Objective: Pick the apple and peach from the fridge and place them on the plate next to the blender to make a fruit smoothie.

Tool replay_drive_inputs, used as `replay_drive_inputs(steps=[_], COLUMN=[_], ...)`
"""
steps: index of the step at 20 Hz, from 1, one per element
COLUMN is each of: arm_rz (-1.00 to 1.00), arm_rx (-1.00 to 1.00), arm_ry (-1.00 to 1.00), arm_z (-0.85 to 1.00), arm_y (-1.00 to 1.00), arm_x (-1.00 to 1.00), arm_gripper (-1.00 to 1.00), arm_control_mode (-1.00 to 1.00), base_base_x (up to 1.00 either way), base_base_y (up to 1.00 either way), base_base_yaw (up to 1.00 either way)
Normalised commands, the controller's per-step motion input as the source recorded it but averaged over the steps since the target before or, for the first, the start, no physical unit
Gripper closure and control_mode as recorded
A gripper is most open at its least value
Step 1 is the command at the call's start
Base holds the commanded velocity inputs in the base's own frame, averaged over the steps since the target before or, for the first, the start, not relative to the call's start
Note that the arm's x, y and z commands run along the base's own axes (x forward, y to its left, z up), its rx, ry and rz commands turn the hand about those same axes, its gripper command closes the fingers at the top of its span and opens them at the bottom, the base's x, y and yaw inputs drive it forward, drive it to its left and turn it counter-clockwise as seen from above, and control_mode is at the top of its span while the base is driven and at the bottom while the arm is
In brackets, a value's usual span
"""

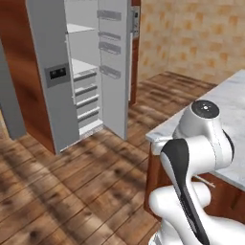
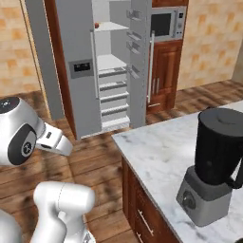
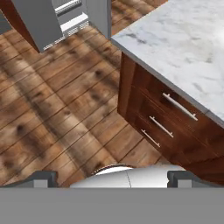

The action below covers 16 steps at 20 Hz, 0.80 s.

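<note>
1. Left base view: the fridge (image 1: 72,72) is seen standing open across the wooden floor (image 1: 72,182), with white shelves and drawers exposed between its grey doors; the black display panel is carried on the left door. The top of the fridge is cut off by the frame, and no fruit can be made out on the shelves from this side. A corner of the marble counter (image 1: 229,105) is seen at right, largely covered by the robot's own arm.

2. Right base view: the fridge (image 2: 114,66) is shown again, and a small reddish fruit (image 2: 97,24) is glimpsed on an upper shelf, just beside the left door edge (too small to be told as apple or peach). A microwave (image 2: 166,23) is set in the wooden cabinet to the fridge's right. The blender (image 2: 213,166) stands on the counter (image 2: 152,152), its handle partly cut off at the right edge.

3. Hand view: the gripper (image 3: 111,179) is pointed down at the floor beside the counter's drawers (image 3: 170,118). The two finger tips (image 3: 41,178) are seen set wide apart with nothing between them. The fridge's base (image 3: 65,22) is cropped at the top.
</note>
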Motion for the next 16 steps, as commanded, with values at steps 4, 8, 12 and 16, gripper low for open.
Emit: replay_drive_inputs(steps=[4,8,12,16], arm_rz=[0.00,0.00,0.00,0.00], arm_rx=[0.00,0.00,0.00,0.00], arm_ry=[0.00,0.00,0.00,0.00], arm_z=[0.00,0.00,0.00,0.00], arm_y=[0.00,0.00,0.00,0.00], arm_x=[0.00,0.00,0.00,0.00], arm_gripper=[-1.00,-1.00,-1.00,-1.00], arm_control_mode=[1.00,1.00,1.00,1.00], base_base_x=[1.00,1.00,1.00,1.00], base_base_y=[0.72,0.80,0.80,0.77], base_base_yaw=[0.01,-0.05,-0.29,-0.38])
